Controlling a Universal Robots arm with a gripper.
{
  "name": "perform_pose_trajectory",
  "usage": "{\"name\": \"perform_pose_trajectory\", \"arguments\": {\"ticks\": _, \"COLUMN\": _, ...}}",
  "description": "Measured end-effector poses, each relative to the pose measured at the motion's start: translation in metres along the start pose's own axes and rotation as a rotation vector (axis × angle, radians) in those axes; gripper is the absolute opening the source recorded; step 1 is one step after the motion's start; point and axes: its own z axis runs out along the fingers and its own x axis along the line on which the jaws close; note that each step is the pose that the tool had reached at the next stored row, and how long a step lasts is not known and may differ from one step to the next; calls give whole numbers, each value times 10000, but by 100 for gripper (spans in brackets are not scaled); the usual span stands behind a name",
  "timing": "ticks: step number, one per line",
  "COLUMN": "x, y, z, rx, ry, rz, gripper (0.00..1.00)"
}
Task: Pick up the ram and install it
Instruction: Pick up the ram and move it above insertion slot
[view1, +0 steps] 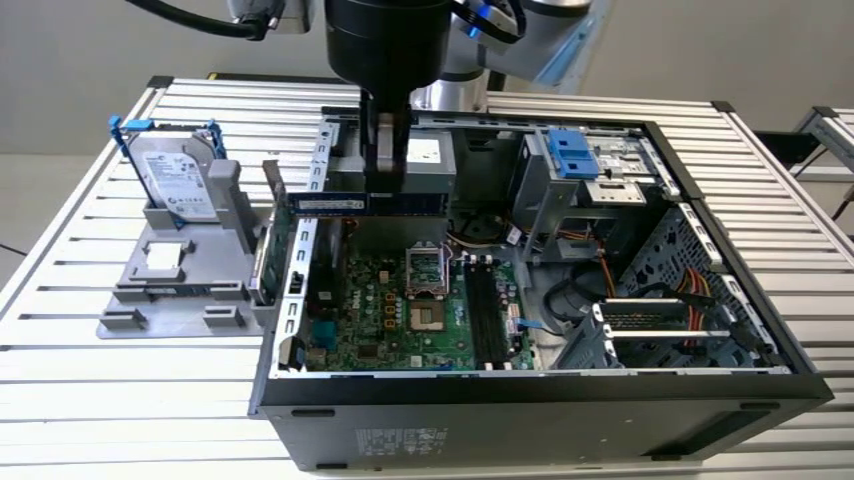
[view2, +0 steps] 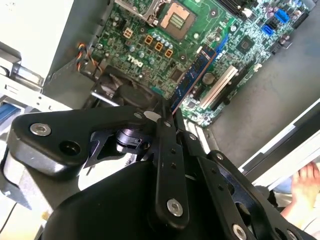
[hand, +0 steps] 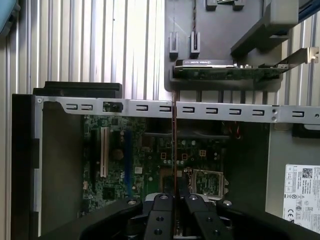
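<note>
Arm comes straight down from above the open black computer case (view1: 534, 400), wrist vertical, black gripper (view1: 384, 180) pointing down into the case opening.

Gripper fingers (hand: 162, 202) are clamped together on the ram (view1: 327, 203), a thin, long bluish-green circuit-board stick with dark chips. I see the grip near the stick's top edge, about mid-length. In the first wrist view the ram (hand: 173, 145) shows edge-on as a thin line running out from between the fingers. In the second wrist view it (view2: 196, 74) extends past the fingertips over the board.

Ram is level and long side horizontal. It is held in the air above the green motherboard (view1: 400, 310) inside the case, near the case wall on the exterior view's left. It is not seated in any slot.

Outside that same case wall, a green expansion card (view1: 274, 250) stands on edge just beside it. A silver hard drive in a blue-clipped frame (view1: 180, 175) leans in a grey holder (view1: 167, 290) further out from the case.
</note>
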Motion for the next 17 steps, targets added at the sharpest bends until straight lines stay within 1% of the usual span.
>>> {"name": "perform_pose_trajectory", "arguments": {"ticks": 11, "x": 1, "y": -139, "z": -4, "rx": 0, "ry": 0, "rz": -1, "gripper": 0}}
{"name": "perform_pose_trajectory", "arguments": {"ticks": 17, "x": 3, "y": -235, "z": -7, "rx": -1, "ry": 0, "rz": 2, "gripper": 0}}
